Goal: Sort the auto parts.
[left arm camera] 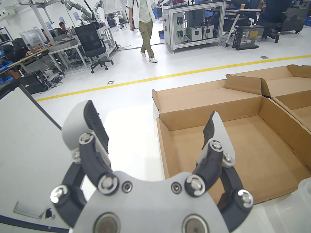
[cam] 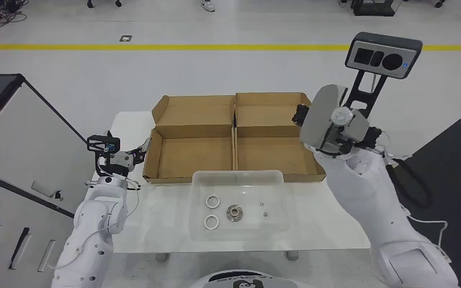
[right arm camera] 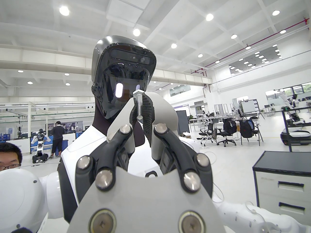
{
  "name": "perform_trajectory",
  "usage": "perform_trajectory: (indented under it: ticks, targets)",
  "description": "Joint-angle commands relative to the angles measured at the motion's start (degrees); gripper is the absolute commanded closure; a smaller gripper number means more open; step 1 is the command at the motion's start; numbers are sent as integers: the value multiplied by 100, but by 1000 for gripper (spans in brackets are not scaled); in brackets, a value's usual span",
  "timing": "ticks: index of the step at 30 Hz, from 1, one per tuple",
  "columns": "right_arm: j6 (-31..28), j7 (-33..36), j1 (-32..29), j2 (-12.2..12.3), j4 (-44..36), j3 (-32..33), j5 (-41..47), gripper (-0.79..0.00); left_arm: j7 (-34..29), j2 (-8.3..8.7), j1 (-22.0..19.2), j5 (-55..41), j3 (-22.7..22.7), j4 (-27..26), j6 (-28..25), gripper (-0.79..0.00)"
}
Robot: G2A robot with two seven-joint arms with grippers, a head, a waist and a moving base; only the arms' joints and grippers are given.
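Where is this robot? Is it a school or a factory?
Probably a big robot lab or workshop. Another robot arm is mounted nearby, desks and office chairs stand around, and a yellow line marks the floor.

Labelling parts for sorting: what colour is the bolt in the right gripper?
Silver, bare metal; the bolt shows best in the right wrist view.
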Motion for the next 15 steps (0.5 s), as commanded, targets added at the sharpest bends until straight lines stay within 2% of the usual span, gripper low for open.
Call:
perform_trajectory:
  ticks: [1,10,15]
  targets:
    - [128,31,-79,20,20,189,-115,0,0,0,0,0,0,0,0,-785]
    - [649,501,-293,125,124,1005,-499,0,0,0,0,0,0,0,0,-785]
    - [1128,1005,-401,262,281,1845,-1127,0,0,0,0,0,0,0,0,-785]
